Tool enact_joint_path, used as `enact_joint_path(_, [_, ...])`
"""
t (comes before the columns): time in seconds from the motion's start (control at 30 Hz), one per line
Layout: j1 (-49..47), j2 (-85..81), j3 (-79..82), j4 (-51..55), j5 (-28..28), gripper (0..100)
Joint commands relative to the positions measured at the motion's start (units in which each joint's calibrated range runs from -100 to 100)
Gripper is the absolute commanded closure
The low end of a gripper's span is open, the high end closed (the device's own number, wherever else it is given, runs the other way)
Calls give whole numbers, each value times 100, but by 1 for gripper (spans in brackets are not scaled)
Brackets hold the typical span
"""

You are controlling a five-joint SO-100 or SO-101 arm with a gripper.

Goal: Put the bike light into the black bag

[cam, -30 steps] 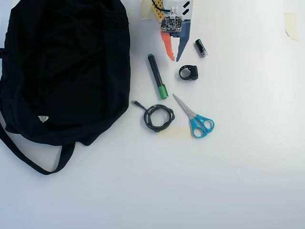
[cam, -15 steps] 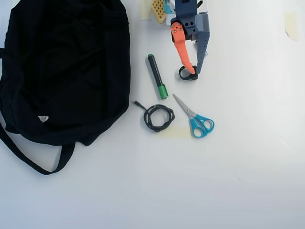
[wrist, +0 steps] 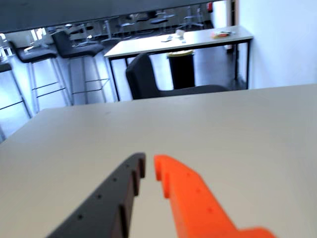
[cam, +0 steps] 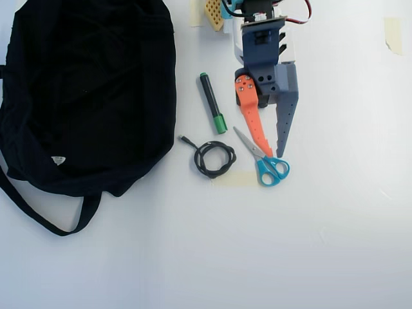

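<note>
The black bag (cam: 90, 90) lies at the left of the overhead view, with its strap looping toward the bottom edge and a small white tag (cam: 58, 160) on it. The bike light does not show in either view. My gripper (cam: 275, 153) reaches down from the top of the overhead view, one finger orange and one grey. The tips are almost together with nothing between them, over the scissors (cam: 264, 161). In the wrist view the gripper (wrist: 148, 161) points out over bare table top, empty.
A green-capped black marker (cam: 212, 103) lies between bag and gripper. A coiled black cable (cam: 214, 159) lies below it. The scissors have teal handles. A piece of tape (cam: 235, 178) is stuck to the table. The wrist view shows chairs and another table (wrist: 178, 42) beyond.
</note>
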Motion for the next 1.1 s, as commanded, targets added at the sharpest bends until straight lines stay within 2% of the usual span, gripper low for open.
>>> enact_joint_path(0.0, [22,179,-909,494,26,98])
enact_joint_path(0.07, [22,196,-1160,968,62,98])
enact_joint_path(0.27, [-120,79,-1205,1708,1001,98])
enact_joint_path(0.37, [-203,71,-1268,2122,1169,98])
enact_joint_path(0.47, [-263,-136,-1277,2794,1190,98])
enact_joint_path(0.8, [-622,-1041,-1277,6368,1148,98])
enact_joint_path(1.07, [-794,-1124,-1421,8427,1190,98])
